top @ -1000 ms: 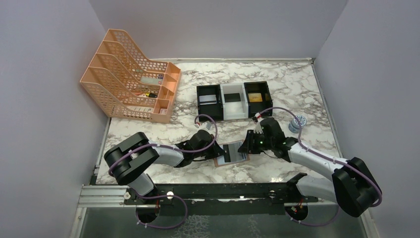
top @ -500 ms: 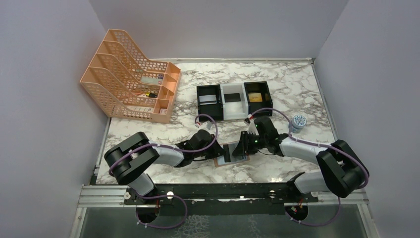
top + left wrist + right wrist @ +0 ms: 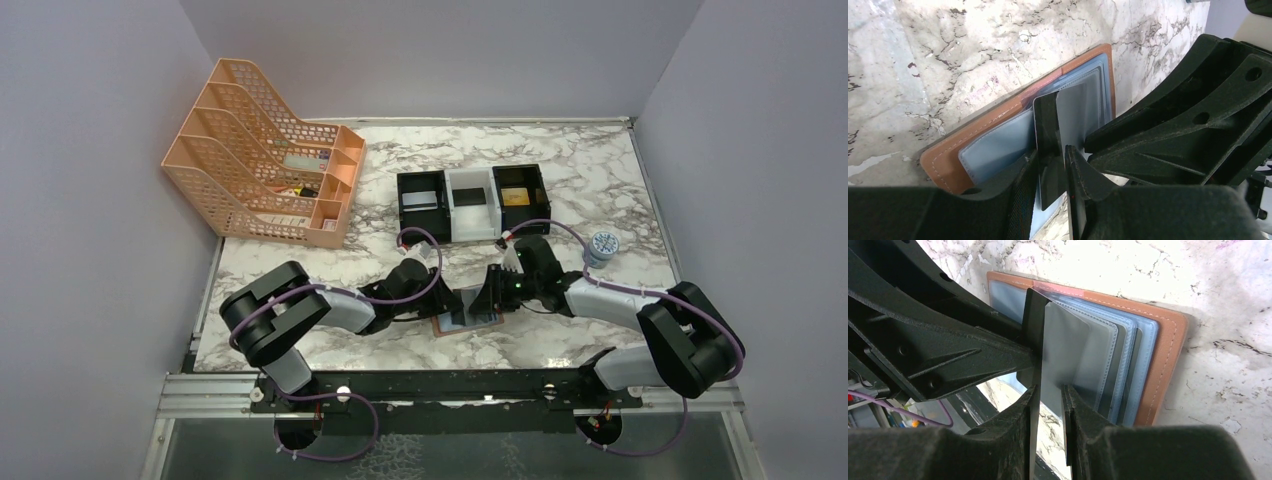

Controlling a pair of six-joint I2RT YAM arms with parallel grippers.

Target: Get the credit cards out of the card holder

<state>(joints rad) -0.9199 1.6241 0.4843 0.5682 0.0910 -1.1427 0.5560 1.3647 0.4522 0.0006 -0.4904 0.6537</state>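
From above, the card holder (image 3: 468,322) lies open on the marbled desk (image 3: 330,265) near the front edge, between the two arms. The left hand (image 3: 452,303) and the right hand (image 3: 489,296) are both down on it, close together over its middle, but how far either is open cannot be told from here. Farther back, three box trays (image 3: 471,205) stand in a row, black, white and black, with a gold card (image 3: 515,196) in the rightmost one. An orange mesh rack (image 3: 262,180) sits at the back left. In the left wrist view, the left hand's two fingers (image 3: 1024,187) are slightly open around the lower part of a dark grey card (image 3: 1046,125), which stands on edge above the holder's pale blue-grey pockets. The tan leather rim shows along the left and top, flat on the desk, and the black frame of the right hand fills the right side, just beside the card. In the right wrist view, the right hand's fingers are slightly open around a pale grey pocket leaf (image 3: 1064,355) lifted off the stack of leaves. The dark grey card rises just left of that leaf, touching it.
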